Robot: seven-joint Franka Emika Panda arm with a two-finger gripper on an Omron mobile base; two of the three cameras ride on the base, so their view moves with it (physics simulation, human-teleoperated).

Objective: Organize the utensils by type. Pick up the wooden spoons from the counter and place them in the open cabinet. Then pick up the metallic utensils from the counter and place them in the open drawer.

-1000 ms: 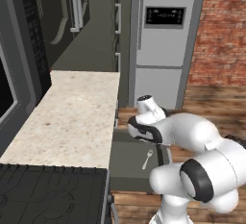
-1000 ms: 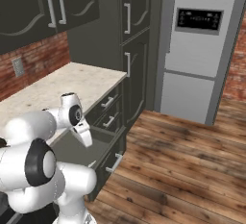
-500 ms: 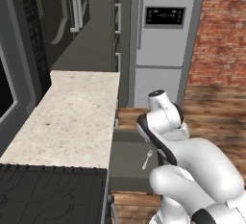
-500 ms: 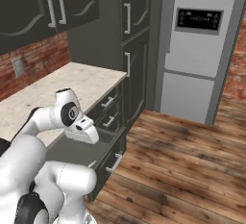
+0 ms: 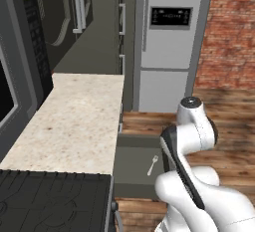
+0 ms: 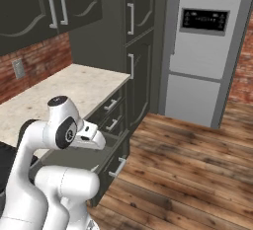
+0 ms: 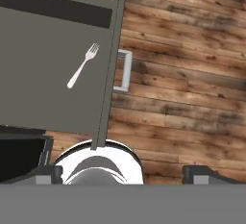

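Note:
The dark grey drawer (image 5: 133, 162) stands pulled out below the beige counter (image 5: 74, 121). A small silvery fork (image 7: 82, 66) lies flat on the drawer's floor, also seen as the fork (image 5: 153, 165) in the left base view. My gripper (image 7: 126, 175) hovers high over the drawer's front edge, open, with nothing between its fingertips (image 7: 45, 175). The drawer's silver handle (image 7: 124, 70) sticks out over the floor. Wall cabinets (image 6: 49, 12) hang above the counter; I cannot tell which is open. The wooden spoons are out of view.
A black stovetop (image 5: 50, 201) borders the counter's near end. A tall dark pantry (image 6: 141, 51) and a silver fridge (image 5: 169, 42) stand beyond the counter. Wooden floor (image 6: 188, 165) spreads to the right of the drawer.
My arm has lifted and drawn back from the drawer, and the jaws have widened a little. The fork lies still in the drawer.

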